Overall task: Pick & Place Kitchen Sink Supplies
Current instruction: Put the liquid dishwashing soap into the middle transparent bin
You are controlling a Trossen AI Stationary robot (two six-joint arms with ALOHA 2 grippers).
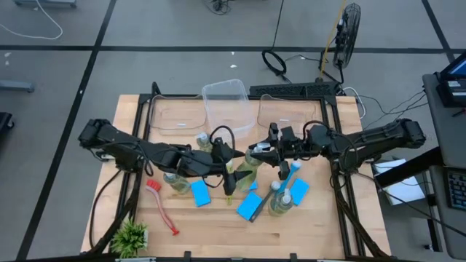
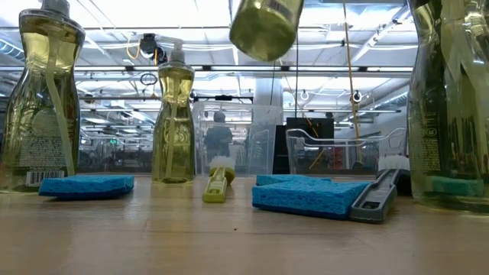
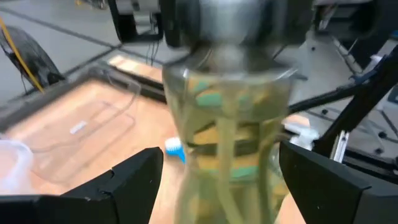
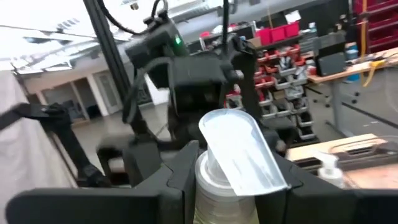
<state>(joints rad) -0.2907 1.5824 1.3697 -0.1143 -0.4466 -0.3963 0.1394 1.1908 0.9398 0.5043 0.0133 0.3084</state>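
While our right gripper (image 4: pixel 231 180) is pinching the clear pump bottle of yellow-green liquid (image 1: pixel 245 172) by its neck, we are spreading our left gripper (image 3: pixel 217 177) around its slippery, heavy body

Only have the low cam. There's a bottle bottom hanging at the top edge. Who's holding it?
Observer: The right gripper is shut on the bottle at its pump neck, seen from the right wrist.
Operator: Left arm?
Observer: The left gripper is open, with a finger on either side of the bottle's body. I can't tell whether they touch it.
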